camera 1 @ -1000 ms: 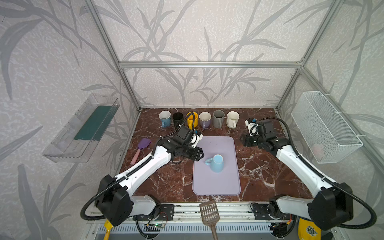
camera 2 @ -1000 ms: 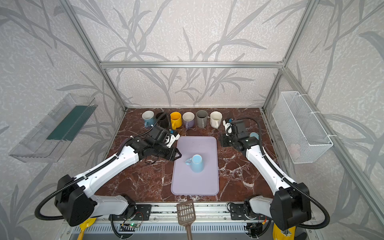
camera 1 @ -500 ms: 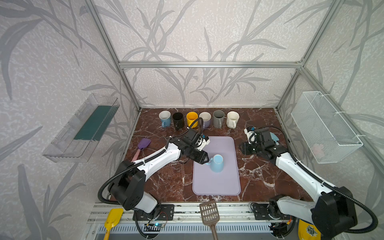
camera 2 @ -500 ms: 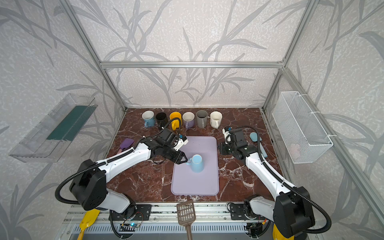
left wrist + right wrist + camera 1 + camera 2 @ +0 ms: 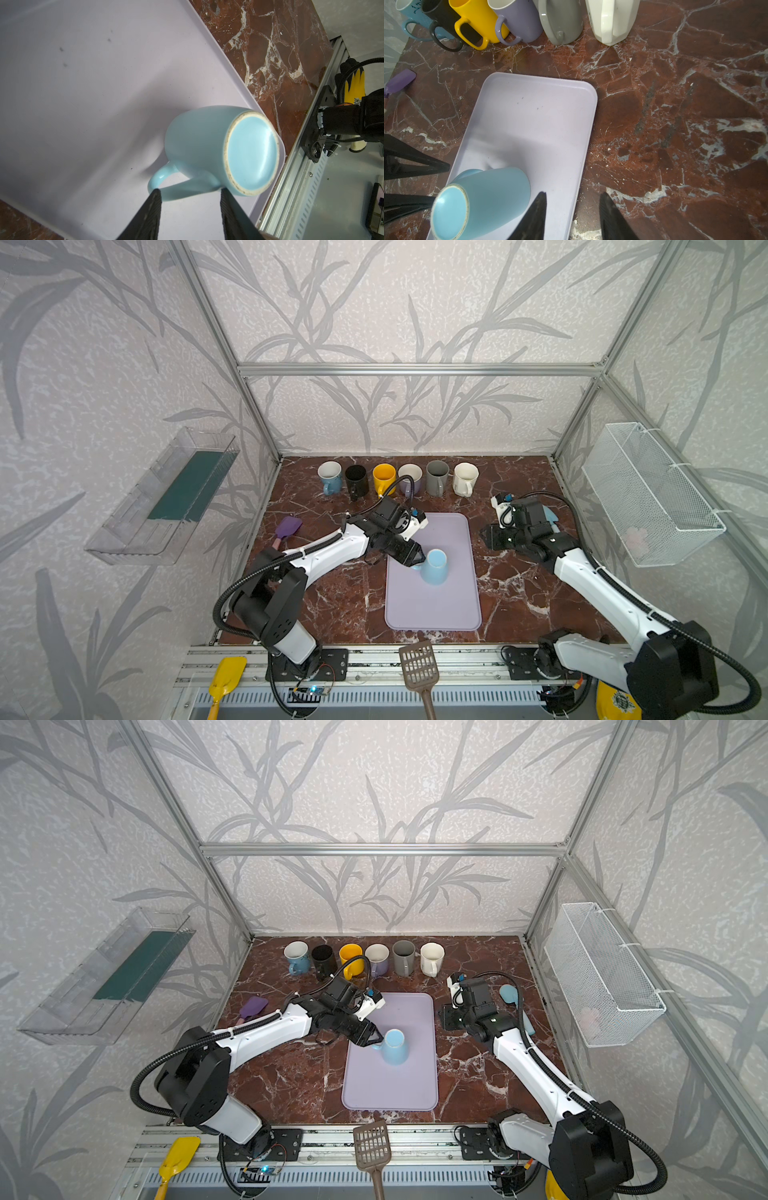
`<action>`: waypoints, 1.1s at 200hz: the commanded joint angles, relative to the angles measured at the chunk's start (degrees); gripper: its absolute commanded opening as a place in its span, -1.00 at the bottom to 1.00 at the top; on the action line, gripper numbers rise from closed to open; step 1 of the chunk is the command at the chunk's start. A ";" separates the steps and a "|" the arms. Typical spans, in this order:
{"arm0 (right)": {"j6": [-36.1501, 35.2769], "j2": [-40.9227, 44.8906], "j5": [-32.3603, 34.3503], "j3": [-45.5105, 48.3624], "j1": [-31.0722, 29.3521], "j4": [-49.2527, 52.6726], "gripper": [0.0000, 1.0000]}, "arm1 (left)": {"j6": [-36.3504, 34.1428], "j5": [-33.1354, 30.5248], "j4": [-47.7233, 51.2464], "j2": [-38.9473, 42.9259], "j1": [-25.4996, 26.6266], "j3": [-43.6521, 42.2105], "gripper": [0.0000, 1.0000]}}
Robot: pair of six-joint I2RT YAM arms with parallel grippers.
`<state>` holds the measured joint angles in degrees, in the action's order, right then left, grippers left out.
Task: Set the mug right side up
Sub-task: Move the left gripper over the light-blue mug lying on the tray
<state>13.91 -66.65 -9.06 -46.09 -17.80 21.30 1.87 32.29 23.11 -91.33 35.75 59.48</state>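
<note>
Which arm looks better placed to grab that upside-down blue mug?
Left. The left gripper is open at the handle of the blue mug on the tray; the right gripper stands off beside the tray, holding nothing.

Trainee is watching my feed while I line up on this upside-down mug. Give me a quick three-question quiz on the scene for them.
1. True or false: the blue mug stands base up on the tray.
2. The left hand is: A) open, its fingers either side of the mug's handle; B) clamped on the tray's rim; C) inside a mug.
3. Fill in: the row of mugs at the back holds ___ mugs.
Key: 1 true; 2 A; 3 six.
</note>
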 commanded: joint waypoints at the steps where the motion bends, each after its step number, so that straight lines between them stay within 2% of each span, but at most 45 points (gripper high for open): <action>1: -0.27 1.31 0.93 0.55 -0.22 1.00 -0.14 | -2.72 2.63 -2.45 -0.44 0.21 0.45 -0.02; 52: -0.38 1.53 1.37 0.43 -0.24 1.25 -0.14 | -4.27 8.78 -1.87 -2.38 1.06 2.03 -0.02; 132: -0.46 2.32 2.25 0.69 -0.22 1.88 -0.15 | -5.85 6.15 2.72 -5.03 6.87 5.20 -0.02; 166: -0.43 2.57 2.47 0.98 -0.22 1.84 -0.15 | -5.74 2.84 4.04 -4.71 8.94 5.71 -0.03; 220: -0.29 2.69 2.73 1.37 -0.22 1.90 -0.15 | -4.23 -11.08 6.60 -4.66 12.74 6.98 -0.04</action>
<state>13.72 -65.34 -7.09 -45.36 -17.80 22.41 -1.87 29.32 26.70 -95.83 47.40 63.75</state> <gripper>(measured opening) 0.424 0.481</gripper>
